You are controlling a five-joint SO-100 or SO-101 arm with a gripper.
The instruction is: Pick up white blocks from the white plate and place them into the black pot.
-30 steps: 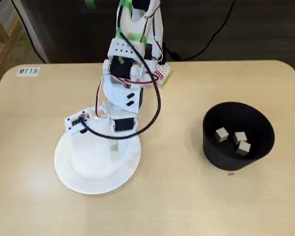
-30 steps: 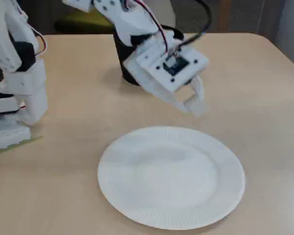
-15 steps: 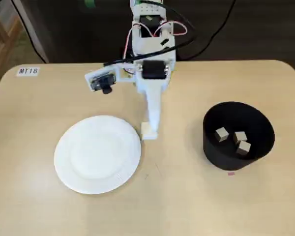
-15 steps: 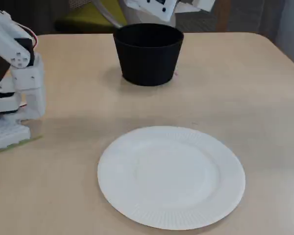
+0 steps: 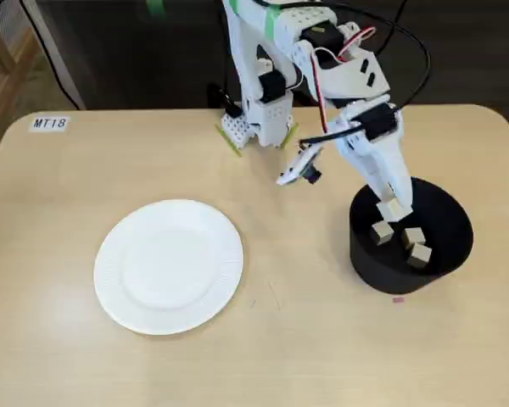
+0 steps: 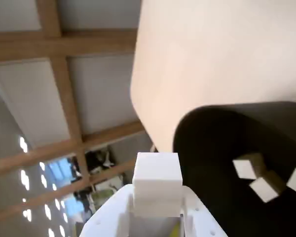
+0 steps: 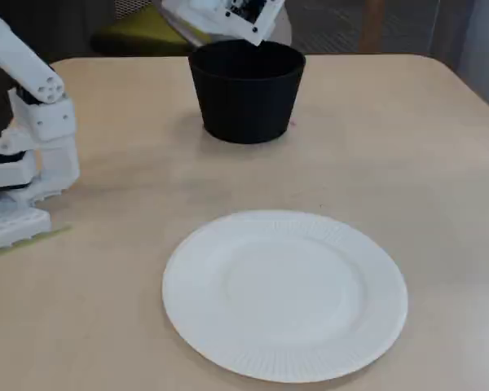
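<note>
My gripper is shut on one white block and holds it just above the left inner side of the black pot. Three white blocks lie on the pot's floor. In the wrist view the held block sits between the jaws of the gripper, with the pot's opening and its three blocks below to the right. The white plate lies at the left with nothing on it. In a fixed view from the side, plate and pot show, and the arm's wrist hangs over the pot.
The arm's base stands at the table's back edge, and shows at the left in the side view. A label reading MT18 is stuck at the back left corner. A small pink mark lies just in front of the pot.
The arm lifted the block off the plate and swung right with it, from over the plate to above the pot. The plate now holds nothing.
</note>
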